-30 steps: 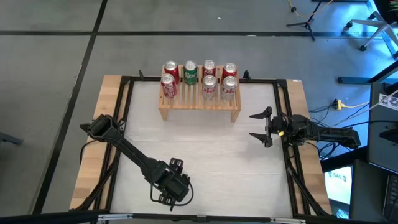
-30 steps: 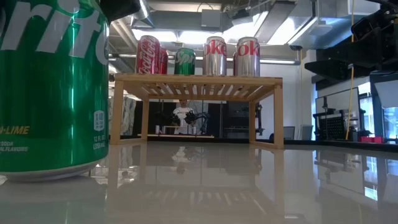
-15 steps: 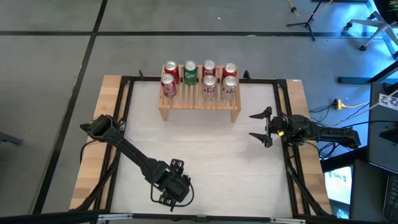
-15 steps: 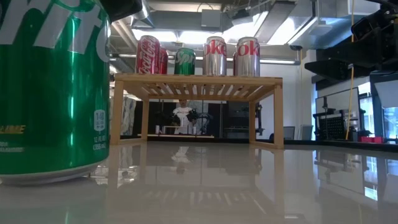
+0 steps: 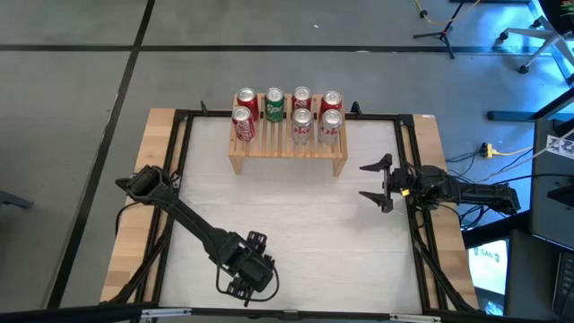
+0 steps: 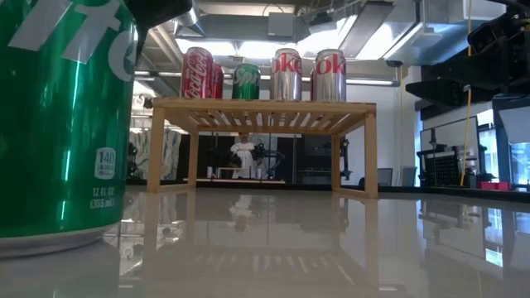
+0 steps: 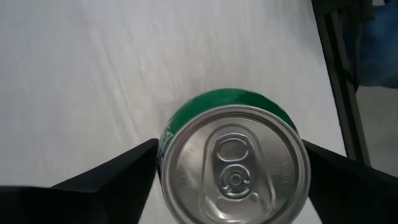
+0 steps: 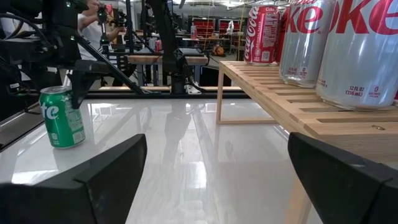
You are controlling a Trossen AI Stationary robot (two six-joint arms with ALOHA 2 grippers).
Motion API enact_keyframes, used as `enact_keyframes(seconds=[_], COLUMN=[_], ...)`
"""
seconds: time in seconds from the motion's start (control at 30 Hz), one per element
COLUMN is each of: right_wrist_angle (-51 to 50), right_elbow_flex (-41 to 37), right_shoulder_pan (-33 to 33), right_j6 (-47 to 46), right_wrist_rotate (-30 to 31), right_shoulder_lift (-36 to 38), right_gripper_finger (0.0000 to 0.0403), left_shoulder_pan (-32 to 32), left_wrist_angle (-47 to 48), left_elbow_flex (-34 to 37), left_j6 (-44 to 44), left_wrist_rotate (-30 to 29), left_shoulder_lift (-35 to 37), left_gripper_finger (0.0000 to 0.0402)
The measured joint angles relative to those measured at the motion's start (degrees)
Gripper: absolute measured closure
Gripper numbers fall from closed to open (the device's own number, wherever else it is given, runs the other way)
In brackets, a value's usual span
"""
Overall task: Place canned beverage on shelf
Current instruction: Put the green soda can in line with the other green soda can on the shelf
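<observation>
The left gripper (image 7: 231, 180) straddles the upright green aluminium soda can (image 7: 231, 167) — fingers spread, not clamped — apparently lining up a grasp for the slatted light-wood shelf (image 5: 287, 148), while the right gripper (image 5: 377, 183) waits open.

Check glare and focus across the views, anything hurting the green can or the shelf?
Low view: green can fills the left edge, cropped, streaked with highlights; glossy table mirrors the shelf. Left wrist view: can lid sharp, evenly lit. High view: even light, the can is hidden under the left gripper.
</observation>
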State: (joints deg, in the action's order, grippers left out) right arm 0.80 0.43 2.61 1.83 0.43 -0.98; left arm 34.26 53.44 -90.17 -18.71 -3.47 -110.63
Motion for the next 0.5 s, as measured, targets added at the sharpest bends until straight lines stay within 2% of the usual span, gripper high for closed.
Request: enact_keyframes(seconds=[0.13, 0.5], right_wrist_angle=[0.00, 0.00], right_elbow_flex=[0.00, 0.00], right_shoulder_pan=[0.00, 0.00], right_j6=[0.00, 0.00], right_wrist_rotate=[0.00, 0.00], right_shoulder_lift=[0.00, 0.00], right_gripper_finger=[0.0017, 0.0017], left_shoulder_pan=[-0.09, -0.04], left_wrist_angle=[-0.02, -0.54], left_elbow_flex=[0.00, 0.00], left_j6=[-0.19, -5.83], left_wrist_rotate=[-0.04, -3.06], left_shoulder_lift=[0.00, 0.00], left_gripper_finger=[0.0008, 0.0005])
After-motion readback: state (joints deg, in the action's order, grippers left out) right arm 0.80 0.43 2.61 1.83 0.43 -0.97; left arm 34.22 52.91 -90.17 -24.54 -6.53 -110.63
